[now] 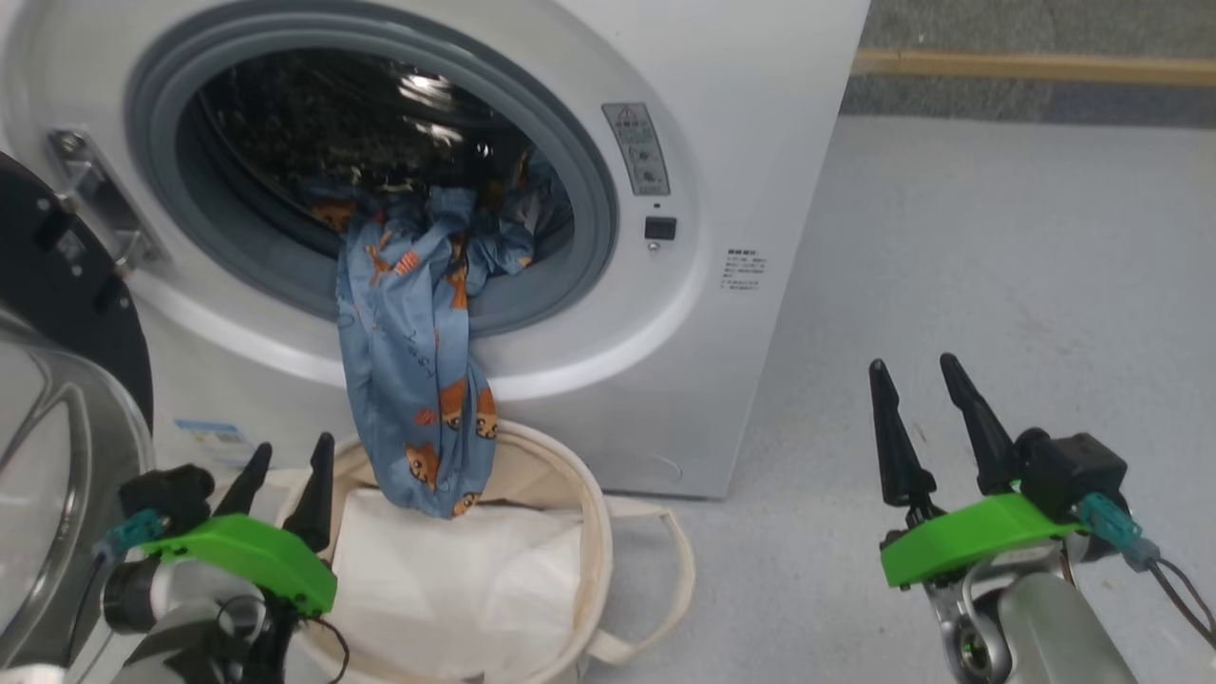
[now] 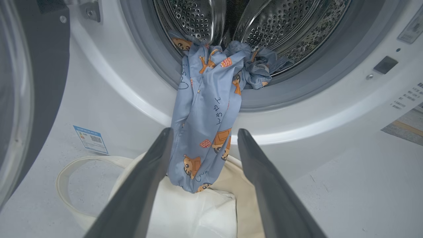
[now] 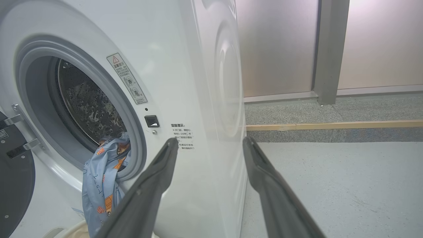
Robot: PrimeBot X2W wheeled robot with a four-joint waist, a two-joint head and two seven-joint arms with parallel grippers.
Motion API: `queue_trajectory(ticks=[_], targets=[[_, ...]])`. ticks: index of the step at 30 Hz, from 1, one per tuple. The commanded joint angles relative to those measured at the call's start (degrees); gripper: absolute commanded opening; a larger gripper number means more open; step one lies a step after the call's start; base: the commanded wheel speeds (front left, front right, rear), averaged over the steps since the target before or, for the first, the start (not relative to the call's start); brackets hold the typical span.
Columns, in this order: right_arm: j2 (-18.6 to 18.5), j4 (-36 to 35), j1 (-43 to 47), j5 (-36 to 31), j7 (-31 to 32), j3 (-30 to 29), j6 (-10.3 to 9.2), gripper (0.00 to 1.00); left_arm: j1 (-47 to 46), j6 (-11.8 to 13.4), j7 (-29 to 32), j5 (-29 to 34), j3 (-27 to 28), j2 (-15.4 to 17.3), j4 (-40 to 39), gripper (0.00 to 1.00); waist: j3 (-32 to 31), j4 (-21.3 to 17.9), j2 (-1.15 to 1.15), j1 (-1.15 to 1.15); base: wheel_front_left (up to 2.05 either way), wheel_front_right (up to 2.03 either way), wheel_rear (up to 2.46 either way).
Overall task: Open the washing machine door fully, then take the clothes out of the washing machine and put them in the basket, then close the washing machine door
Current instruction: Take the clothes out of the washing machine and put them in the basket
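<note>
The white washing machine (image 1: pixel 722 142) stands with its door (image 1: pixel 57 380) swung wide to the left. Blue bear-print clothes (image 1: pixel 413 351) hang out of the drum mouth over the grey seal, the lower end dipping into the cream basket (image 1: pixel 579 494) on the floor below. More blue fabric lies bunched inside the drum (image 2: pixel 261 62). My left gripper (image 1: pixel 285 461) is open at the basket's left rim, just left of the hanging cloth and apart from it. In the left wrist view that cloth (image 2: pixel 205 132) hangs beyond the open fingertips. My right gripper (image 1: pixel 921 380) is open over the floor to the machine's right.
A white liner sheet (image 1: pixel 446 579) fills the basket's bottom. The basket's loop handle (image 1: pixel 674 579) sticks out to the right. Grey floor (image 1: pixel 997 266) spreads right of the machine, with a wooden strip (image 1: pixel 1035 66) along the far wall. A blue sticker (image 2: pixel 91 138) marks the machine's lower front.
</note>
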Motion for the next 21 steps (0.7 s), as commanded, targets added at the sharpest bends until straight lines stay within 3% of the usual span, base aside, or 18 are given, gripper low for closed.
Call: queue_trajectory(ticks=[1, 6, 11, 21], targets=[[0.2, -1.7, -0.8, 0.4, -0.7, 1.4, 0.43, 1.0, -1.2, 0.4, -0.7, 0.6, 2.5, 2.6, -1.9, 1.0, -1.0, 0.2, 0.0, 0.0, 0.0, 0.0, 0.0], [0.2, -0.2, 0.4, 1.1, -0.7, 3.1, 0.43, 1.0, 6.1, 1.5, -0.7, 3.9, 9.9, 4.6, -14.7, 1.0, -2.5, -0.7, 0.0, 0.0, 0.0, 0.0, 0.0], [0.3, 0.0, 0.9, 2.0, -0.7, 3.4, 0.43, 1.0, 13.2, 4.4, -0.7, 5.9, 14.9, 6.5, -25.3, 1.0, -2.9, -1.3, 0.0, 0.0, 0.0, 0.0, 0.0], [0.3, -0.5, 1.3, 2.8, -0.7, 3.4, 0.43, 1.0, 22.5, 9.0, 2.4, 5.4, 16.0, 7.3, -36.7, 1.0, -4.1, -2.0, 0.0, 0.0, 0.0, 0.0, 0.0]])
